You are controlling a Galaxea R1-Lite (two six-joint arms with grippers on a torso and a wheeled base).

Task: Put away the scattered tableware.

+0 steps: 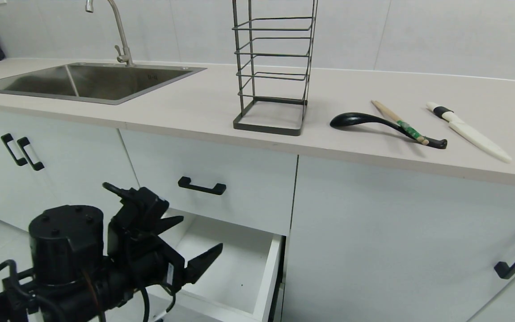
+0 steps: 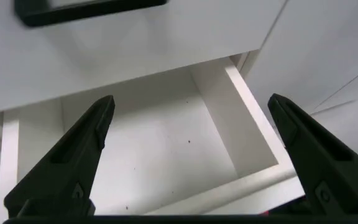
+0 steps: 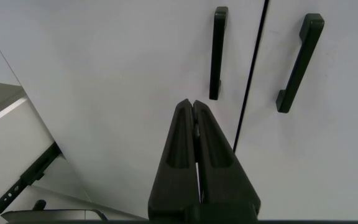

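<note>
Left gripper (image 1: 199, 235) spread wide, empty, above open drawer (image 1: 266, 268). Right gripper (image 3: 193, 109) pinched closed, empty, facing cupboard doors. Ladle (image 1: 365, 120), chopsticks (image 1: 387, 112), knife (image 1: 467, 132) lie on counter. Best: approach from above, grasp ladle mid-handle

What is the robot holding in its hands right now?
Nothing. The left hand is open by the open white drawer; the right hand is shut, empty, facing white cabinet doors.

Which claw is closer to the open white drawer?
Left. The left claw hangs open right at the open white drawer, pointing into it. The right claw, shut, faces closed white cupboard doors, with the drawer off to one side.
</note>
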